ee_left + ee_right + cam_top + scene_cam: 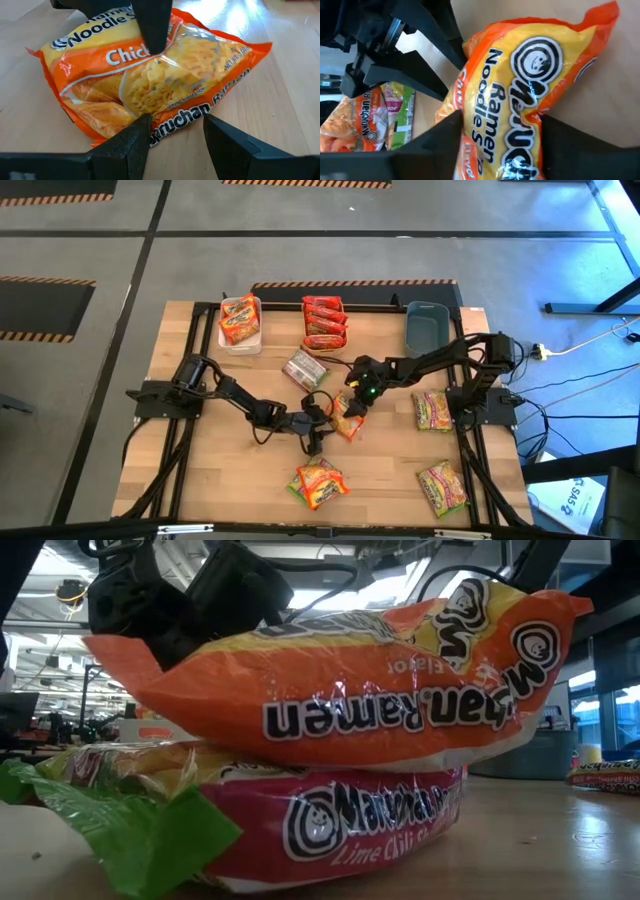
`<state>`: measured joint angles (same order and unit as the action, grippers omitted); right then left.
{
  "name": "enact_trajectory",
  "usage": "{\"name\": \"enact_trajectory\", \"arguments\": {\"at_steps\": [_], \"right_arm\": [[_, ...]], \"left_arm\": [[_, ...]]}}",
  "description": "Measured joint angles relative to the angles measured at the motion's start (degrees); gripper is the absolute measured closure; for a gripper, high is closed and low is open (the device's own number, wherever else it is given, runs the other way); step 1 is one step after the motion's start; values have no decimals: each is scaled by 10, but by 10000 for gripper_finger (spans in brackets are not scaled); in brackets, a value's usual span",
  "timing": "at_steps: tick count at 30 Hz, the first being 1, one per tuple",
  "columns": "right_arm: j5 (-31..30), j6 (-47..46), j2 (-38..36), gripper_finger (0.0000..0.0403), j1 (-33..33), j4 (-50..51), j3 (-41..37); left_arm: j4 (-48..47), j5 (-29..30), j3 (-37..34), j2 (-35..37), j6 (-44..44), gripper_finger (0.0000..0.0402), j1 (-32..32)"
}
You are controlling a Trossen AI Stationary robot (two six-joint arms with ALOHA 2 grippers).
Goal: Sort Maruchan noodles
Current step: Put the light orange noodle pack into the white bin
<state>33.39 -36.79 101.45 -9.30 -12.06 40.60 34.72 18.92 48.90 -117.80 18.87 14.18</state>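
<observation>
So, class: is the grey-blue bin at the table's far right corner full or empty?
Empty. From above, the grey-blue bin shows only its bare floor, while the white bin and orange bin hold packets.

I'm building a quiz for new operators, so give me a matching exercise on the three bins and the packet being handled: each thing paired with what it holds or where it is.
Things:
1. white bin
2. middle bin
3. grey-blue bin
4. orange chicken packet

States:
a. between the fingers of the right gripper, mid-table
b. holds red packets
c. no packets seen inside
d. holds orange packets

Pairs: 1-d, 2-b, 3-c, 4-a
</observation>
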Motion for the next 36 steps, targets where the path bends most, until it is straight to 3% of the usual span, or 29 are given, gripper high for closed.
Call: {"name": "enact_trajectory", "arguments": {"at_steps": [8, 14, 21, 28, 36], "right_arm": [[0, 57, -13, 318, 0, 2, 0], [0, 102, -44, 374, 0, 13, 0], [-47, 192, -94, 377, 3, 33, 0], [-153, 321, -121, 379, 53, 60, 22], [-314, 454, -121, 374, 134, 102, 67]], "left_arm": [[-17, -11, -1, 18, -4, 223, 5], [-141, -11, -2, 103, -4, 223, 14], [-270, 0, -2, 216, -18, 223, 13], [-246, 58, -1, 274, -60, 221, 8], [-190, -70, -1, 287, -8, 159, -52]]}}
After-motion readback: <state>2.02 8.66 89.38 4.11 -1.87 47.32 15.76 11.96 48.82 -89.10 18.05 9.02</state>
